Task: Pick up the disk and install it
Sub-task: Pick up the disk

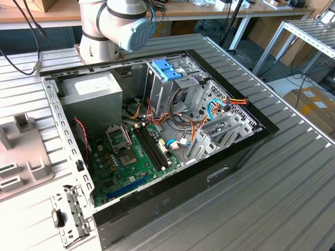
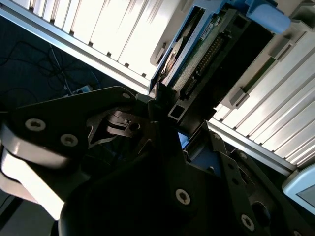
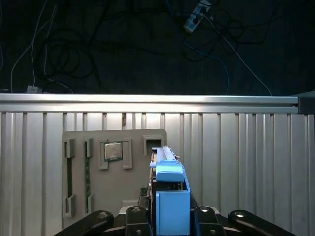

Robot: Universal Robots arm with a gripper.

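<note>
- The jaws of the gripper [image 3: 169,221] are clamped on the disk [image 3: 170,196], one on each flat face; the disk stands on edge between them, its blue plastic bracket turned towards the first wrist view.
- In the second wrist view the same disk [image 2: 197,59] shows its green circuit board and a row of connector pins; the blue bracket sits at its far end, away from the black gripper body.
- Past the disk in the first wrist view lies a grey tray [image 3: 113,191] on the slatted metal table [image 3: 246,162]; the disk is held well clear of the tray.
- The tray carries a square silver chip [image 3: 112,151] in a recess; two narrow strips [image 3: 87,177] stand in slots beside it.
- In the exterior view the arm [image 1: 112,26] stands at the far edge of the table [image 1: 272,198]; an open computer case [image 1: 209,172] lies on its side in the middle.
- Inside the case a grey power-supply box [image 1: 97,94] sits at the exterior view's left; the green motherboard [image 1: 125,162] lies in front of it; a metal cage with light-blue latch tabs [image 1: 166,69] stands towards the exterior view's right, with coloured cables running around it.
- A grey tray [image 1: 21,151] rests on the table beside the case, at the exterior view's left.
</note>
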